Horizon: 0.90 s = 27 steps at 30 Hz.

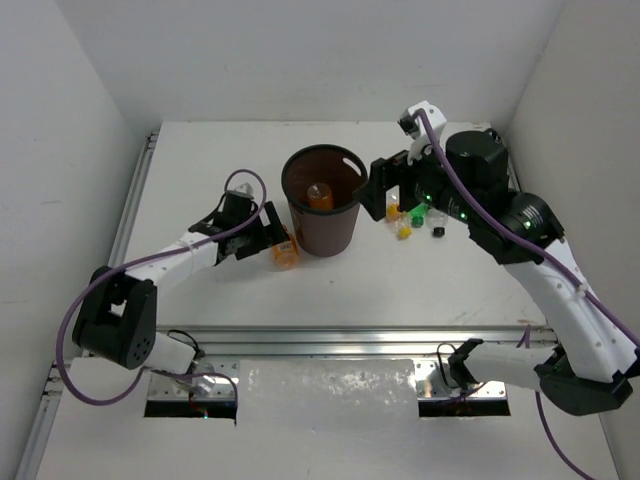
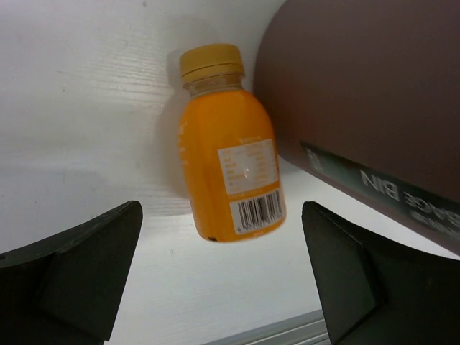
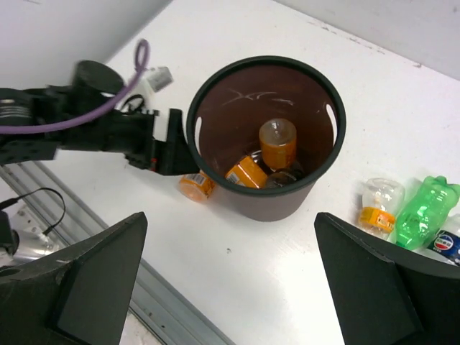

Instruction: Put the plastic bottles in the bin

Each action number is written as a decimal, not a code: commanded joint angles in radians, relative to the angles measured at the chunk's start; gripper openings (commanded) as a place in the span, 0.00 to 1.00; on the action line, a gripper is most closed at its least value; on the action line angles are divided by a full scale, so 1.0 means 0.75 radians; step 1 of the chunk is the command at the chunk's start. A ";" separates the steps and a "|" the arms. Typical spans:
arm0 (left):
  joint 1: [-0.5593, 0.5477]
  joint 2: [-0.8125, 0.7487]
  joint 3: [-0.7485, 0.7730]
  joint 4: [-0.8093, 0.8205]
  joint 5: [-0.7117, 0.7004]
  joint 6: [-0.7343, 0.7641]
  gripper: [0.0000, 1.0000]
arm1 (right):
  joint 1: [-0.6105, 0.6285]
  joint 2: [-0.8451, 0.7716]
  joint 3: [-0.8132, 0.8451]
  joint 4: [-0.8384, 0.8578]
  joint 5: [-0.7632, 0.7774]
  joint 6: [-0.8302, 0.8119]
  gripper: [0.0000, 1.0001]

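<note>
On the left of the white table (image 1: 220,160), the left claw (image 1: 268,236) is low over the surface with its two fingers (image 2: 72,273) spread wide and released, holding nothing. Just ahead of it, in line with the gap between those fingers and touching neither, an orange bottle (image 2: 230,158) lies on its side on the table. Its yellow cap points away from the claw and its barcode label faces up. This bottle sits just beside the outer wall of the bin (image 1: 322,225), on the bin's left, still outside it. The dark brown bin stands upright near the middle of the table. Two more orange bottles (image 3: 277,144) lie inside it, one showing its base end and one tipped against the wall, with something pale beneath them that is too unclear to name. The right claw (image 1: 380,190) hangs above the bin's right rim, its fingers (image 3: 388,287) also wide apart and gripping nothing. To the right of the bin a small cluster rests on the table: a clear bottle (image 3: 375,205) with an orange label, a green bottle (image 3: 424,208) touching it, and a blue-labelled bottle (image 3: 449,244) at the picture's edge.
</note>
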 commanded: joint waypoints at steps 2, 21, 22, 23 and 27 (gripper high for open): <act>-0.010 0.081 -0.010 0.148 -0.007 -0.059 0.91 | 0.006 -0.050 -0.063 0.027 -0.022 0.012 0.99; -0.033 -0.065 -0.180 0.091 -0.307 -0.204 0.14 | 0.006 -0.177 -0.353 0.105 0.155 -0.002 0.99; -0.033 -0.222 -0.182 0.052 -0.383 -0.208 0.13 | 0.004 -0.173 -0.366 0.086 0.204 0.010 0.99; -0.035 -0.298 -0.166 -0.036 -0.416 -0.208 0.12 | 0.002 -0.165 -0.380 0.080 0.255 0.020 0.99; -0.045 -0.650 0.004 -0.181 -0.474 -0.112 0.12 | -0.047 -0.177 -0.462 0.106 0.421 0.096 0.99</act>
